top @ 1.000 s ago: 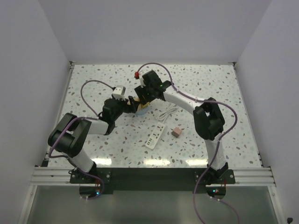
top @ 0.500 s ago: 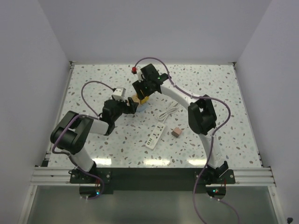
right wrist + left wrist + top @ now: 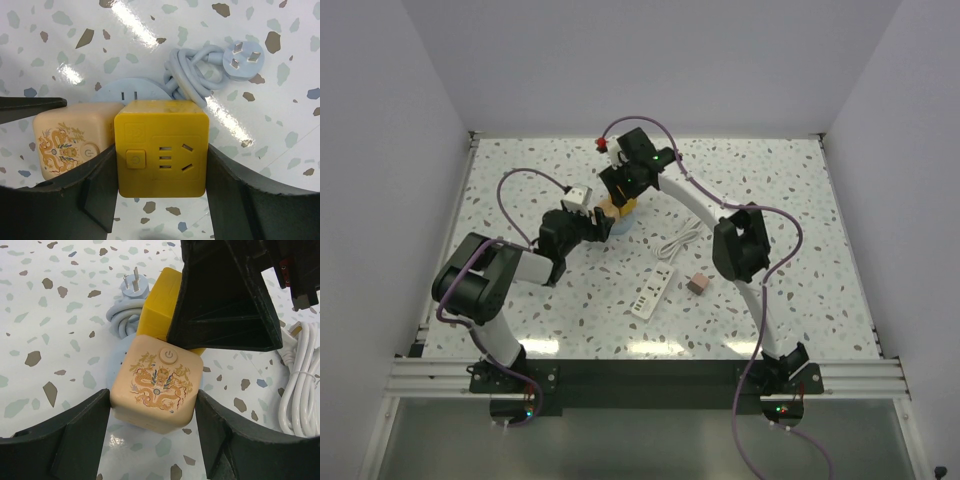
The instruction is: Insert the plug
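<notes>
The dusty-pink plug (image 3: pixel 697 283) lies on the table right of the white power strip (image 3: pixel 653 293), away from both grippers. My left gripper (image 3: pixel 596 226) (image 3: pixel 152 407) is shut on a peach cube (image 3: pixel 157 387) with a dragon print. My right gripper (image 3: pixel 620 200) (image 3: pixel 161 167) is shut on a yellow socket cube (image 3: pixel 161 147) right beside the peach cube (image 3: pixel 70 140). The two cubes touch. The yellow cube (image 3: pixel 160 310) is partly hidden behind the right gripper in the left wrist view.
A light-blue plug (image 3: pixel 242 57) with a coiled cord and a round light-blue socket disc (image 3: pixel 132 92) lie under and behind the cubes. A bundled white cord (image 3: pixel 680 243) (image 3: pixel 300 385) lies to the right. Walls close the table on three sides.
The right gripper has moved forward and to the left with the yellow cube. The left gripper with the peach cube has followed it slightly. The plug and strip have not moved.
</notes>
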Motion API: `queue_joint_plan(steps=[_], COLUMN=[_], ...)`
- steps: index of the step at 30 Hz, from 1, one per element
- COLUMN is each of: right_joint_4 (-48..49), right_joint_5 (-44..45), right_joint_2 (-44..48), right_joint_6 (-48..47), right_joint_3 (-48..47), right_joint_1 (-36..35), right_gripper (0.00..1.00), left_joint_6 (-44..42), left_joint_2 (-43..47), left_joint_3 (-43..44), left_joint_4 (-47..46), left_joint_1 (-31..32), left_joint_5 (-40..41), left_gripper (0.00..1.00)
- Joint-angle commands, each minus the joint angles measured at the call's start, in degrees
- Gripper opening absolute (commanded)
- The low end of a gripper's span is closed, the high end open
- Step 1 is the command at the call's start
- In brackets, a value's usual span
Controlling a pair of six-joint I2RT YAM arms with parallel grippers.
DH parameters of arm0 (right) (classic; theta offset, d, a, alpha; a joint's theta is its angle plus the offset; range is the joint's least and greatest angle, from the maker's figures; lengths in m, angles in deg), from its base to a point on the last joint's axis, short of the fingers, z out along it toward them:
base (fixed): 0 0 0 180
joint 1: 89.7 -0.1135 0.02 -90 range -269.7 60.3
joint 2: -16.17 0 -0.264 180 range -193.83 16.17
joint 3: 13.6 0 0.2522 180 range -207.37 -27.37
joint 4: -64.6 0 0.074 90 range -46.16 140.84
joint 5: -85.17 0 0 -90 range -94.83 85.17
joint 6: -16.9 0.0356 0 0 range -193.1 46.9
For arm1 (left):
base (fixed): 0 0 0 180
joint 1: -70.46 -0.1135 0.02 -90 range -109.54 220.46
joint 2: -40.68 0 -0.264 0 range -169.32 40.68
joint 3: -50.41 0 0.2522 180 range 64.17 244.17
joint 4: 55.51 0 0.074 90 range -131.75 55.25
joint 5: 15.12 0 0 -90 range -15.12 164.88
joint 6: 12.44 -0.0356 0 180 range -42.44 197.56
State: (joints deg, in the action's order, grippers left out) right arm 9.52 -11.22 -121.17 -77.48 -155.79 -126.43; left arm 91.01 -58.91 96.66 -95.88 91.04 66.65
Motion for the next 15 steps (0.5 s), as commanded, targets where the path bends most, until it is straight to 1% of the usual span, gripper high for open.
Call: queue_joint_plan(steps=[1, 10, 15], right_joint_4=[2.91, 6.69, 5.55], right_joint_5=[-4.33, -4.68, -4.07], right_joint_2=[-6.8, -7.94, -10.05], right_joint_6=[0.34, 0.95, 0.95], right_joint_3=[-0.16, 5.02, 3.35], right_joint_1=[-1.33, -1.68, -2.03], right_gripper=[0.0, 0.0, 0.0], left_joint_6=[-0.53, -0.27, -0.44], left_joint_2=[-2.1, -3.07, -3.33], left_joint_3=[1.35, 1.87, 2.4], left_joint_4=[2.54, 2.71, 2.89], left_joint_1=[0.69, -0.36, -0.54], left_joint_5=[-6.8, -7.24, -7.59], left_gripper=[0.63, 0.61, 0.61])
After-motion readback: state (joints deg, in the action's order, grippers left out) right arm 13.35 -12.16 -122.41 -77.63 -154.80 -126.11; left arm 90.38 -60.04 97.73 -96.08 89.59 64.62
